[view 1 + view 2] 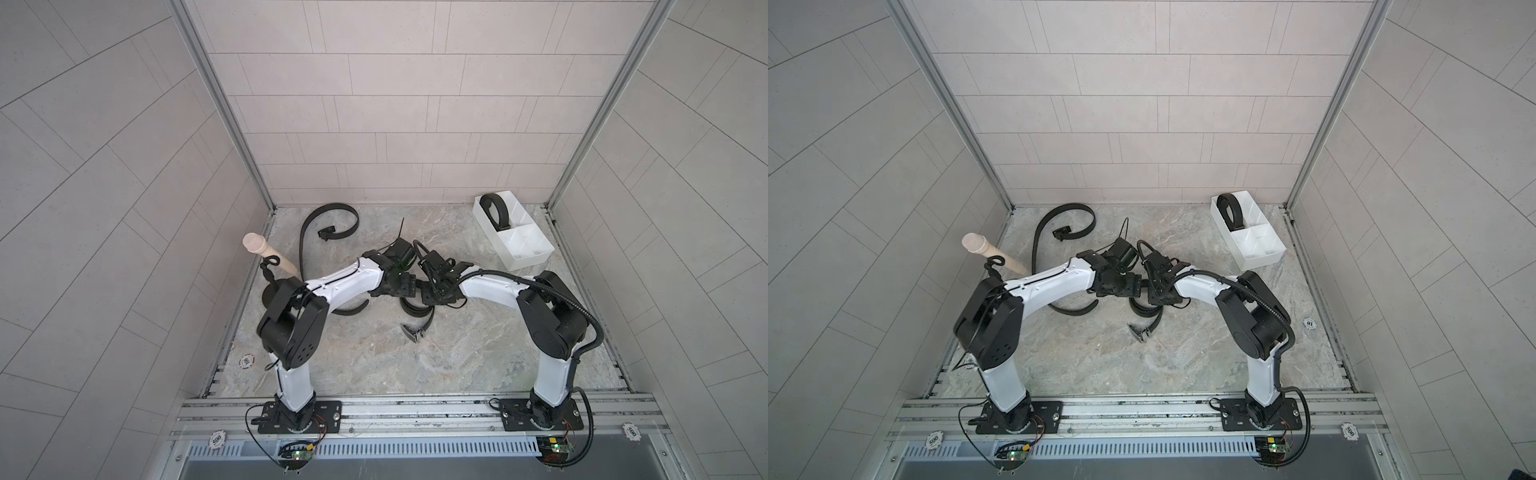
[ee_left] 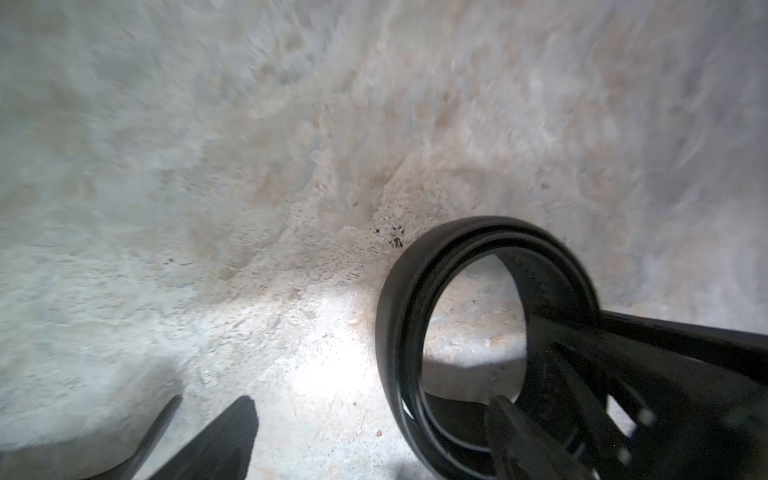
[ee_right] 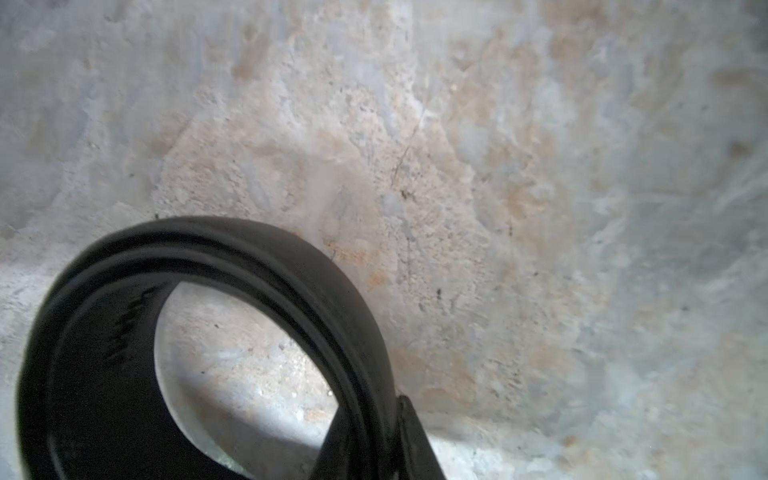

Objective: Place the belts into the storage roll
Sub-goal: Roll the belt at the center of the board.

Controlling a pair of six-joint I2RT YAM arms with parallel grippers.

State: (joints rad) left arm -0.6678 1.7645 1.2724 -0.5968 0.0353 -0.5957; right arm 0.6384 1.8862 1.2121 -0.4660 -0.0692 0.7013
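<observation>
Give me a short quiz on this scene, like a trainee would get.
1. True or false: the white rectangular plastic tray already holds one coiled black belt.
2. How many black belts lie outside that tray on the grey marbled table? A one, B two, C three.
3. Fill in: the right tool is shut on a half-rolled black belt coil, while the left tool stands ____.
Key: 1 true. 2 B: the long loose belt at the back and the half-rolled coil. 3 open.
</observation>
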